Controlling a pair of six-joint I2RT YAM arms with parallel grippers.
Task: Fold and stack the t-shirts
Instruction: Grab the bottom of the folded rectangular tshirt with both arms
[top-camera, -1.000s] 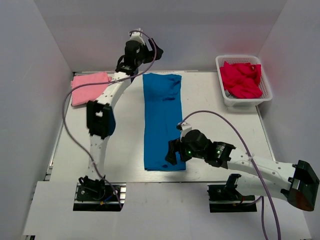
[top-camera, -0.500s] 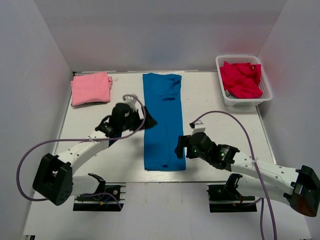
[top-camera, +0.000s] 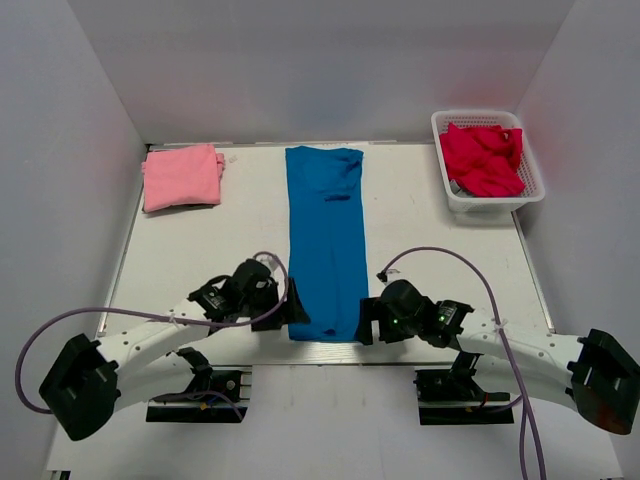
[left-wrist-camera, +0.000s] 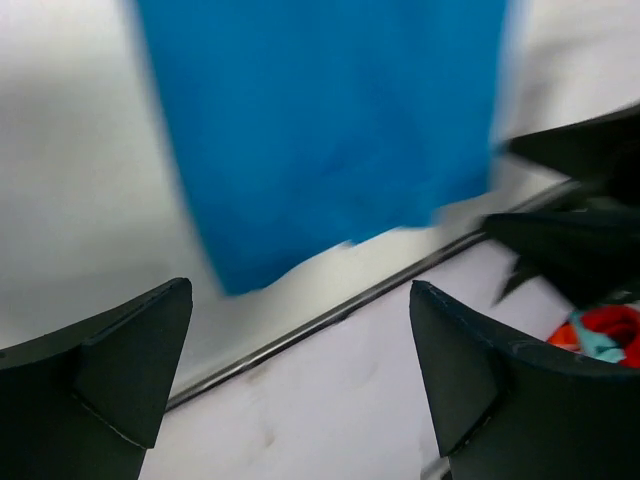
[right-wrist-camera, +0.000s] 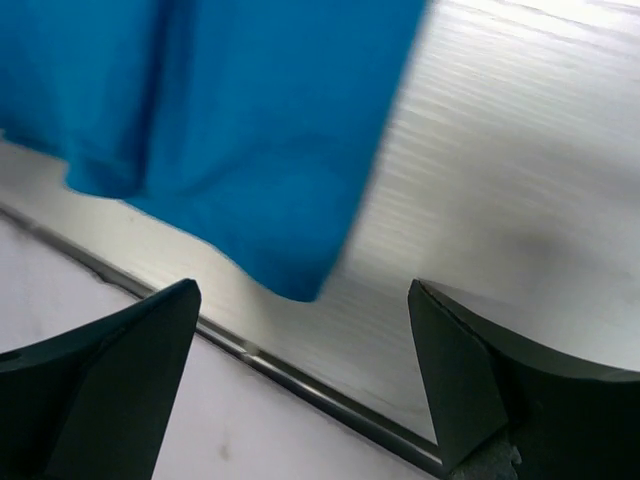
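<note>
The blue t-shirt (top-camera: 327, 240) lies folded into a long strip down the middle of the table. The pink t-shirt (top-camera: 182, 177) lies folded at the far left. My left gripper (top-camera: 293, 312) is low at the strip's near left corner, open and empty. In the left wrist view the gripper (left-wrist-camera: 300, 370) hovers over the table edge just short of the blue hem (left-wrist-camera: 330, 130). My right gripper (top-camera: 366, 328) is at the near right corner, open and empty. In the right wrist view the gripper (right-wrist-camera: 300, 370) is just short of the blue corner (right-wrist-camera: 220, 120).
A white basket (top-camera: 478, 114) holding red garments (top-camera: 483, 157) stands at the far right. The table's near edge (right-wrist-camera: 330, 385) runs right under both grippers. The right arm (left-wrist-camera: 580, 220) shows at the right of the left wrist view. White walls enclose the table.
The left arm swung from the far end of the blue shirt down to its near left corner. The right gripper moved nearer, to the near right corner. The shirts have not moved.
</note>
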